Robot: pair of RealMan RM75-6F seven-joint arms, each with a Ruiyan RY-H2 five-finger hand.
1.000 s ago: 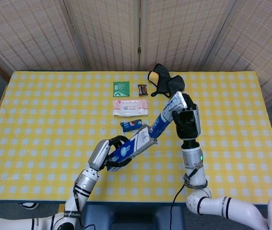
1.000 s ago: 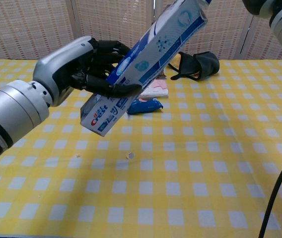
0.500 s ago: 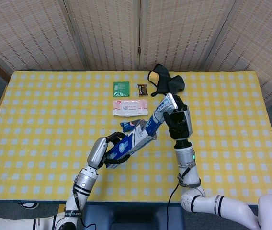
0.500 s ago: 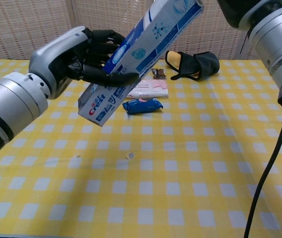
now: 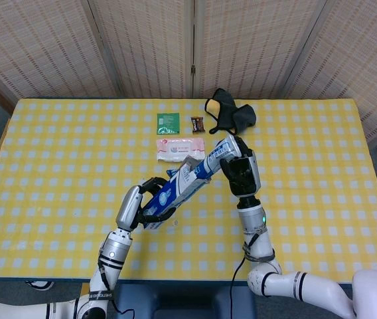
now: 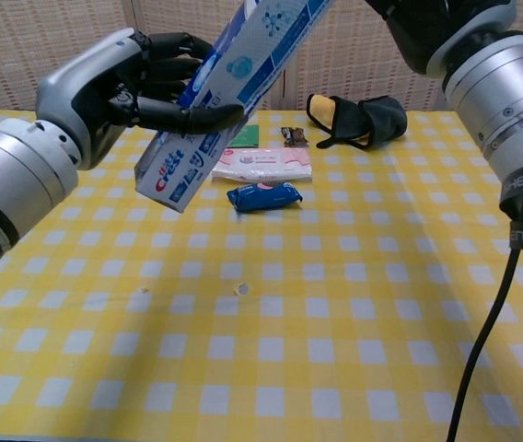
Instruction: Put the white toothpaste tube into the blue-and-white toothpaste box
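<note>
**Tube entering the box, held in the air between both hands**

The left hand (image 6: pixel 128 78) holds the long blue-and-white cardboard toothpaste box (image 5: pixel 175 194) tilted above the yellow-and-white checked desk (image 5: pixel 62 166), its dark fingers (image 6: pixel 183 115) curled around the middle of the box; the right hand (image 5: pixel 240 174) is closed on the far end of the white plastic toothpaste tube (image 5: pixel 216 157), which lies in line with the box and meets its upper, open end; how far the tube is inside I cannot tell, since the box hides the junction.

Risks, as I judge them: if the tube's line drifts off the box's axis, its shoulder could catch on the box's end flap and crumple the thin card; a hard push from the right hand could slide the box through the left hand's grip; too tight a squeeze could flatten the box and close its mouth.

On the desk beyond lie a small blue snack packet (image 6: pixel 263 196), a pink-and-white wet-wipe pack (image 6: pixel 261 164), a green square sachet (image 5: pixel 168 122), a small dark wrapped sweet (image 5: pixel 198 123) and a black fabric pouch with yellow lining (image 6: pixel 358 118); all rest well below the raised box and none blocks the insertion, though a dropped tube would land among them.
</note>
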